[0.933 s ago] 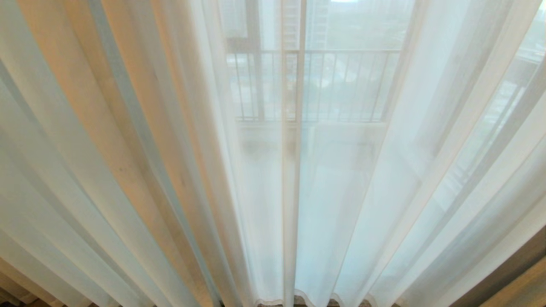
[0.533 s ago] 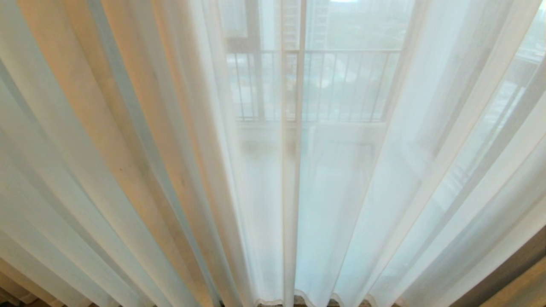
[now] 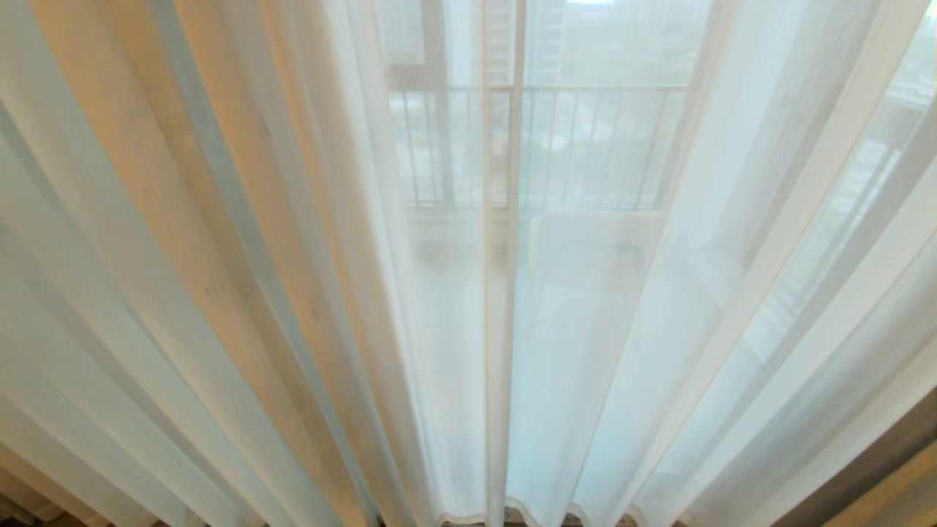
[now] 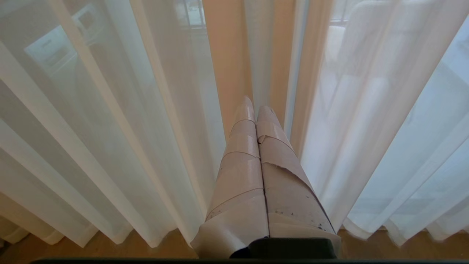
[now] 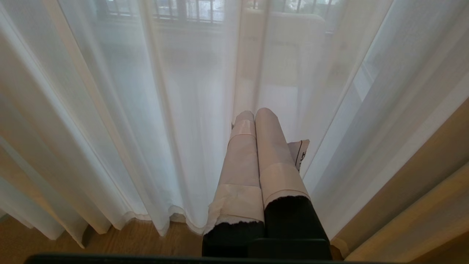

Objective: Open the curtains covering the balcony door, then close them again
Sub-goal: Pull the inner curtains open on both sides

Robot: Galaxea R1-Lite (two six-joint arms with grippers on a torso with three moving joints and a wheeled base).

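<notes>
The sheer white curtains (image 3: 293, 293) hang drawn across the whole head view, and their two hemmed edges (image 3: 498, 329) meet at the middle. The balcony door is veiled by the fabric and only faint panels show through it. Neither arm appears in the head view. In the left wrist view my left gripper (image 4: 256, 105) is shut, its tape-wrapped fingers (image 4: 242, 161) pressed together with nothing between them, pointing at the folds of the curtains (image 4: 146, 110). My right gripper (image 5: 255, 113) is likewise shut and empty, low in front of the curtains (image 5: 146, 110).
A balcony railing (image 3: 585, 146) shows faintly through the fabric. The curtain hems end just above a wooden floor (image 5: 128, 238). A thicker beige drape (image 5: 421, 190) hangs at the far right, beside the sheer panels.
</notes>
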